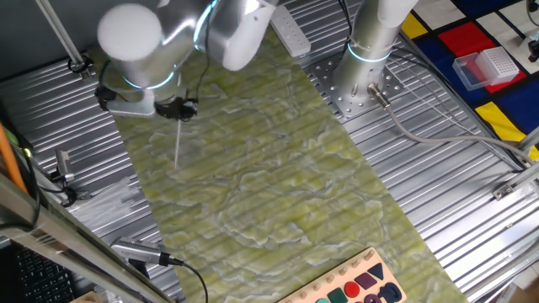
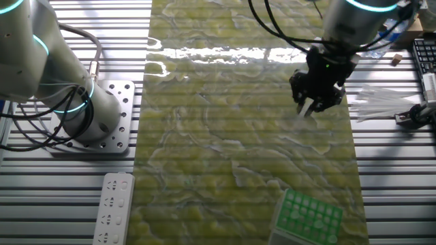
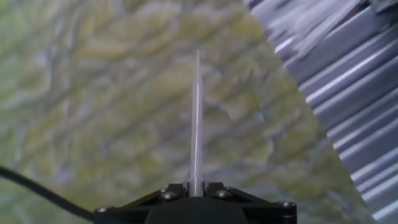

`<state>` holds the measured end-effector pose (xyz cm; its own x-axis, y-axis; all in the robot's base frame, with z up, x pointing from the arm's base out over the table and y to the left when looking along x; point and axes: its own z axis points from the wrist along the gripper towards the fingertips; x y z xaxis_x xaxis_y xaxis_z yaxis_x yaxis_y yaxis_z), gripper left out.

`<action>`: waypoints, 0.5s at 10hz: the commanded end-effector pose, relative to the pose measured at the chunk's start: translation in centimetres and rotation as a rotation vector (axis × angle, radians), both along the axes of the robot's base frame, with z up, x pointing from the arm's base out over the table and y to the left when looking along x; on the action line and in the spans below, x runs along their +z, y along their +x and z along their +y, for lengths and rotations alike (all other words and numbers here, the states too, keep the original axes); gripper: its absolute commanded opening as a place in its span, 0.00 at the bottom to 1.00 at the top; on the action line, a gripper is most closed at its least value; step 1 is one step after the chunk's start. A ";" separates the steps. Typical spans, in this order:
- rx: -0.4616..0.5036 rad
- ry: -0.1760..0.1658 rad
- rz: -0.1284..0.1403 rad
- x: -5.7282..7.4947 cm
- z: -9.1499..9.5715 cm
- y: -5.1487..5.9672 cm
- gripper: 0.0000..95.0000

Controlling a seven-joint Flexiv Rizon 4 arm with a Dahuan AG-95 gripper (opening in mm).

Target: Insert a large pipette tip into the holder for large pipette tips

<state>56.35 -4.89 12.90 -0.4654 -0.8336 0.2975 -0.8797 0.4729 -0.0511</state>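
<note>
My gripper [image 3: 196, 185] is shut on the large pipette tip [image 3: 196, 118], a slender clear tube that points straight out from the jaws over the green-yellow mat. In one fixed view the tip [image 1: 179, 143] hangs point down from the gripper [image 1: 183, 112], above the mat's far left part. In the other fixed view the gripper [image 2: 315, 103] is over the mat's right side, and the tip [image 2: 302, 117] shows faintly below it. The holder for large pipette tips [image 2: 308, 216], with its bright green top, stands at the mat's near right corner, well away from the gripper.
A pile of spare clear tips [image 2: 381, 103] lies on the metal table right of the mat. A clear box with a white grid top [image 1: 487, 66] sits at the far right. A second arm's base [image 2: 95, 119] and a white power strip [image 2: 112, 207] stand left of the mat.
</note>
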 end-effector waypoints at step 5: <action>0.025 -0.025 0.071 0.5 0.2 1.3 0.00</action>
<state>57.85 -4.69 13.35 -0.3753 -0.8459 0.3789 -0.9144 0.4048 -0.0020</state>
